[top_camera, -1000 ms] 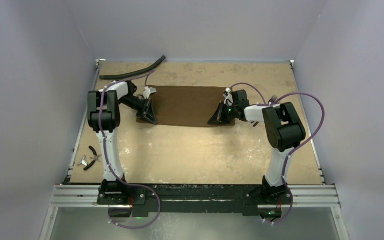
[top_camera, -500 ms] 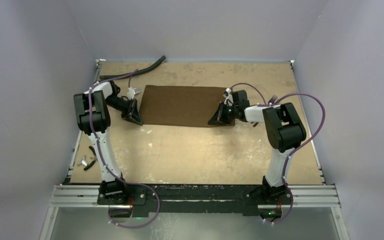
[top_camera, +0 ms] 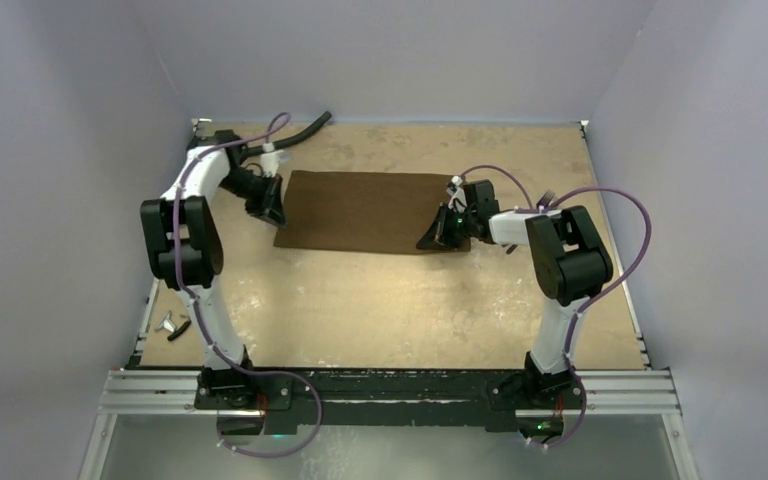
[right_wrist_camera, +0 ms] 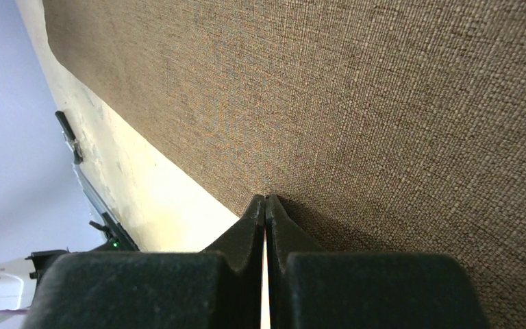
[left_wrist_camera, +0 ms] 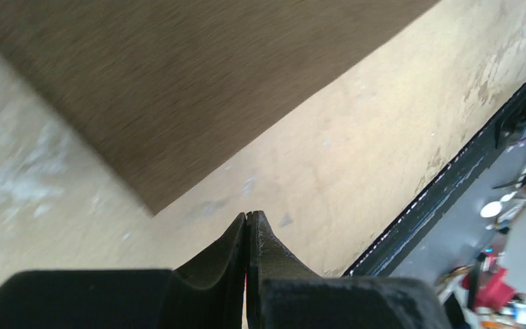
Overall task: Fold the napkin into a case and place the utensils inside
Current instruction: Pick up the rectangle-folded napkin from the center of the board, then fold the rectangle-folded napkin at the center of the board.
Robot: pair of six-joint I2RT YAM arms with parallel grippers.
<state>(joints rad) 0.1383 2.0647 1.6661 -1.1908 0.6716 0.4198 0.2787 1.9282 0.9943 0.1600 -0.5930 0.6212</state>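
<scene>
The brown napkin lies flat on the tan table, spread out as a wide rectangle. My left gripper is shut and empty at the napkin's left edge. In the left wrist view its tips hover over bare table beside the napkin corner. My right gripper is shut, its tips pressed down onto the napkin near its front right edge. Thin fork tines peek out behind the right arm; the rest of the utensils are hidden.
A long black curved hose lies at the far left of the table, just behind the left arm. A small silvery piece and a black tool sit at the left table edge. Lilac walls close in three sides.
My left arm has swung left off the napkin's near left corner, then away toward the far left. Napkin and right arm have stayed put.
</scene>
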